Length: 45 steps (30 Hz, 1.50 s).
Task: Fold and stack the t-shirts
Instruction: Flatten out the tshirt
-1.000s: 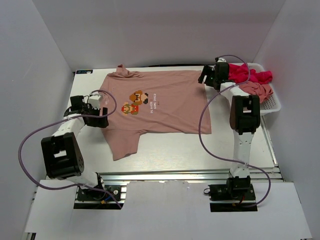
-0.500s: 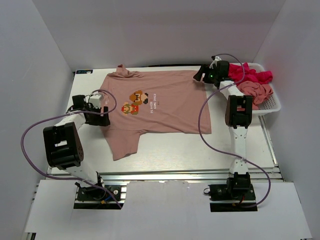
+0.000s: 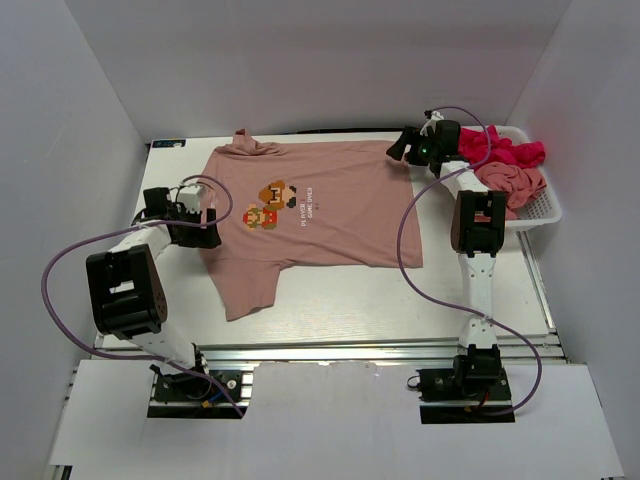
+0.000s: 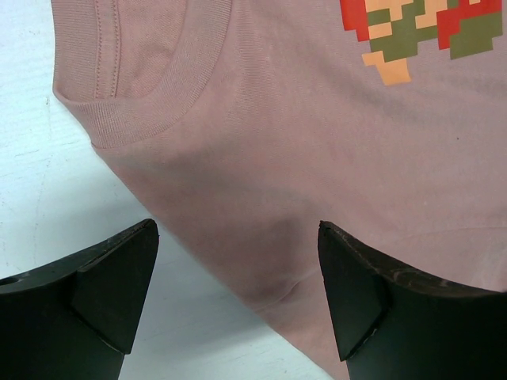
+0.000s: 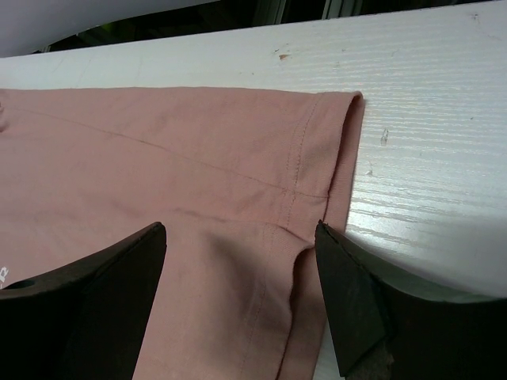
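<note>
Right arm reached farther, pink t-shirt on white table, white walls

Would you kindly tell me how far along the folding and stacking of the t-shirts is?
Done: the printed pink t-shirt lies spread flat. In hand: the left gripper at its shoulder and the right gripper at its hem corner, jaws open, gripping nothing. Left: every fold, plus the magenta shirt and another pink shirt heaped in the basket; no stack visible.
</note>
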Tool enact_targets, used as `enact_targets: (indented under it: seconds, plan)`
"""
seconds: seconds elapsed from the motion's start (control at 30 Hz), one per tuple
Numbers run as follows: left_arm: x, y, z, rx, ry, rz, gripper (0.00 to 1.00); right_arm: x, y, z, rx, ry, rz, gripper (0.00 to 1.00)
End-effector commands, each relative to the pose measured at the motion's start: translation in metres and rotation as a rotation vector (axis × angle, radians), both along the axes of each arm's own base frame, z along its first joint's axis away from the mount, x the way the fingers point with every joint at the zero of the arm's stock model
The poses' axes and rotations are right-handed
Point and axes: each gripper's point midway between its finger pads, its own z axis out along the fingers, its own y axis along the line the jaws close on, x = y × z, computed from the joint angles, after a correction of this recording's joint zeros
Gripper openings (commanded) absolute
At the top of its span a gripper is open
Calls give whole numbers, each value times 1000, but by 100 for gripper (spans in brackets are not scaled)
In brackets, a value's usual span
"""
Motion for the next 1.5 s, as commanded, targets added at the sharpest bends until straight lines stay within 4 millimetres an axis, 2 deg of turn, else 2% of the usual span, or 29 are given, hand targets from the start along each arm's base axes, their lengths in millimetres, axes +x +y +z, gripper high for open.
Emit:
enact_targets:
  seconds: [0.0,0.3,0.37,0.6,0.8,0.97,1.07,1.1,1.17,1.2,1.23,1.47]
  plan:
    - [11,3,21,7,-65,-3,91,10,-9,6,5,-40,-19,80]
    - [17,7,24,20,-69,9,91,7,-19,-10,-22,15,-75,78]
    - [18,7,22,22,-68,3,91,7,-19,-8,-26,9,-76,77]
    - [13,8,11,8,-38,-5,91,5,-18,-10,-6,16,-81,60]
    - [11,13,6,12,-36,-2,91,4,-14,-18,17,30,-71,54]
    - [10,13,-3,2,-9,-6,91,4,-13,-17,24,27,-70,51]
    - [12,13,-8,-13,2,-4,91,5,-13,-14,29,20,-67,43]
    - [12,13,-9,-16,2,-3,91,5,-13,-14,29,20,-67,33]
    - [13,12,-10,-26,7,-4,91,5,-13,-13,28,20,-69,19]
    - [13,13,-11,-28,10,-3,91,5,-13,-13,27,19,-68,6]
    - [13,12,-11,-29,12,-5,91,5,-13,-11,26,17,-69,0]
    - [9,12,-9,-23,20,-21,91,3,-17,-2,10,3,-87,0]
